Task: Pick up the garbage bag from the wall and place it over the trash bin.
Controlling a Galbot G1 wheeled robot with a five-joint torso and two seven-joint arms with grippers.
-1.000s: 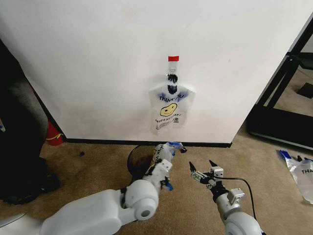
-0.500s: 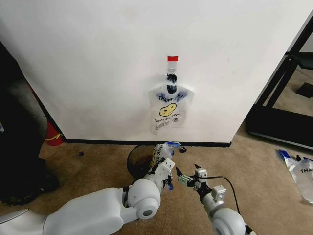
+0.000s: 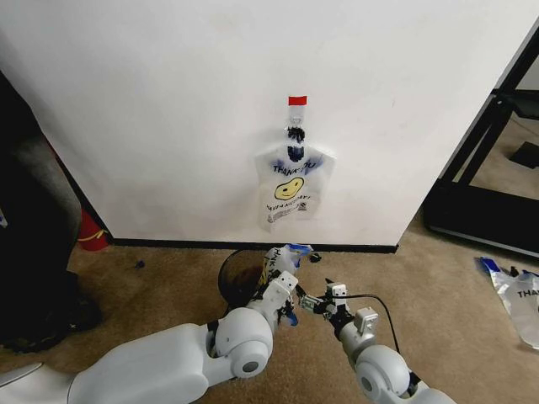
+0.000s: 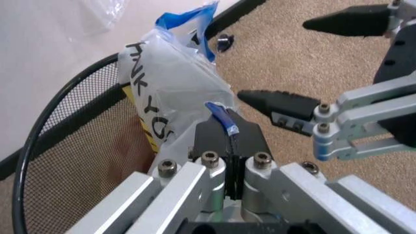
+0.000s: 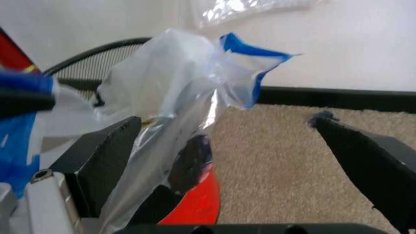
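Observation:
My left gripper [image 3: 285, 286] is shut on a garbage bag [image 4: 169, 92], a thin see-through bag with dark print and a blue-edged handle [image 4: 221, 119]. It holds the bag at the right rim of the trash bin [image 3: 238, 273], whose dark mesh wall [image 4: 65, 146] and red base [image 5: 201, 204] show. My right gripper [image 3: 310, 300] is open just right of the bag, with one finger [image 5: 104, 156] against the plastic [image 5: 175, 87]. Another bag with a smiley face [image 3: 290, 189] hangs on the wall under red tape.
A white wall with a black baseboard [image 3: 337, 247] runs close behind the bin. A red cylinder [image 3: 91, 231] and a dark bulky object stand at left. A black frame [image 3: 480, 198] and another bag on the carpet [image 3: 522, 303] are at right.
My right gripper has moved left across the carpet to the bag held by the left gripper. The left gripper and bag have stayed at the bin.

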